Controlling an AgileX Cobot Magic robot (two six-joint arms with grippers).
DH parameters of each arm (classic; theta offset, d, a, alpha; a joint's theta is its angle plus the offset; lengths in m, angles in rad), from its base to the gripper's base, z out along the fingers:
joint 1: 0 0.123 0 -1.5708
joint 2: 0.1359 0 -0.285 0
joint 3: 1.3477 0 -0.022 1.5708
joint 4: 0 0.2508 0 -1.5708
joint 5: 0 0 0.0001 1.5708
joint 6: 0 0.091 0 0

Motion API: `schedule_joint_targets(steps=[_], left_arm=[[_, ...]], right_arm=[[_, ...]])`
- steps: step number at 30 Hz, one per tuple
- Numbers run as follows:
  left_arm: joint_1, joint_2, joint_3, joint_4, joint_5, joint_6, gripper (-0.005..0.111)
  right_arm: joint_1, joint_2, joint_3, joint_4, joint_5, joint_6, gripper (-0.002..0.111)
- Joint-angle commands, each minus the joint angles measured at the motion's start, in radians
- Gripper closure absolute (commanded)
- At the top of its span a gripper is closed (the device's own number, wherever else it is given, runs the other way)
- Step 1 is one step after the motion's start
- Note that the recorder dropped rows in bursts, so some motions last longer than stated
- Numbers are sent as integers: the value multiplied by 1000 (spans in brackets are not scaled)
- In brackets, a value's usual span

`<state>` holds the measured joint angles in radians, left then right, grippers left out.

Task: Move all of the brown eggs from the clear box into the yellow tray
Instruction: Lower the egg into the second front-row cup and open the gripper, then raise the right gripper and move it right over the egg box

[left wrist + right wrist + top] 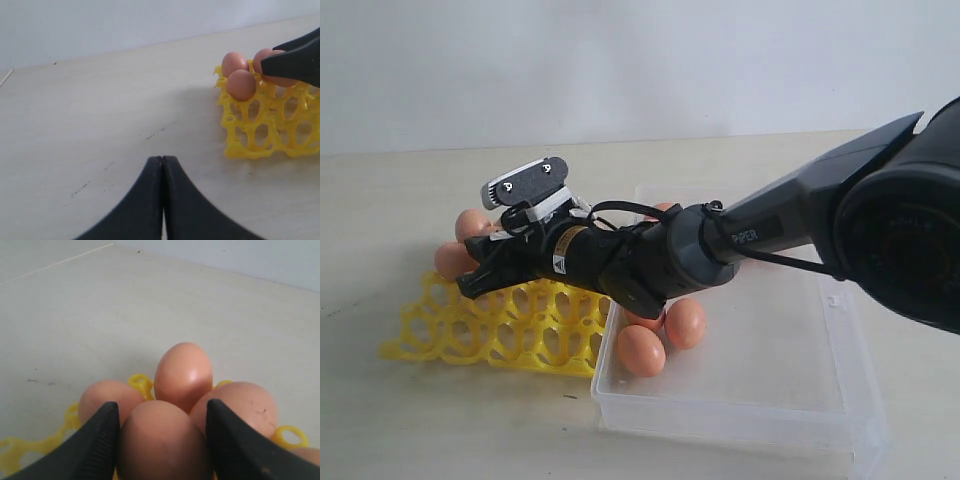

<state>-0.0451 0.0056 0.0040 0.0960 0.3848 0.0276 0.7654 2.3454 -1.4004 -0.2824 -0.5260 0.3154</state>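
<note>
Ok so starting on the left: the left pincer (162, 161) is pressed together, tips touching, gripping nothing, and it hangs well up over bare table (90, 125). The yellow tray (260, 142) sits well off to one side of it, out ahead. Next, the right pincer (162, 409) is stretched across the middle and sits over the tray's far corner, pinching a brown egg (160, 440), with one black finger (100, 440) hugging each side of it. Just past its tips, three more brown eggs (182, 372) sit packed together in the tray's cups, right up against the pinched one; can't tell if they actually touch it. Back behind the right pincer, along its arm (760, 225), the clear box (740, 405) lies right next to the tray, and whether the two touch I can't say. In the box corner nearest the pincer there are two eggs side by side (640, 350) plus a third half hidden under the arm, and a sliver of one more peeks over the arm's far side.
</note>
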Motion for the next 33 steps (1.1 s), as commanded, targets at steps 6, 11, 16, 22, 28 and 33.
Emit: schedule_joint_targets(steps=[6,11,16,22,28,33], left_arm=[[-5,-6,-4,-1,-6,-5,107],[-5,-6,-4,-1,-6,-5,107],[-5,-6,-4,-1,-6,-5,107],[-5,-6,-4,-1,-6,-5,107],[-5,-6,-4,-1,-6,-5,107],[-5,-6,-4,-1,-6,-5,107]], right_arm=[[-3,4,-10,-25,-6,-9,93],[-3,-2,-15,-38,-14,-9,60],[-3,-20,-15,-38,-14,-9,46],[-3,-45,-15,-38,10,-2,46],[-3,-157,-15,-35,187,37,46],[-3,-324,-11,-34,561,-14,68]])
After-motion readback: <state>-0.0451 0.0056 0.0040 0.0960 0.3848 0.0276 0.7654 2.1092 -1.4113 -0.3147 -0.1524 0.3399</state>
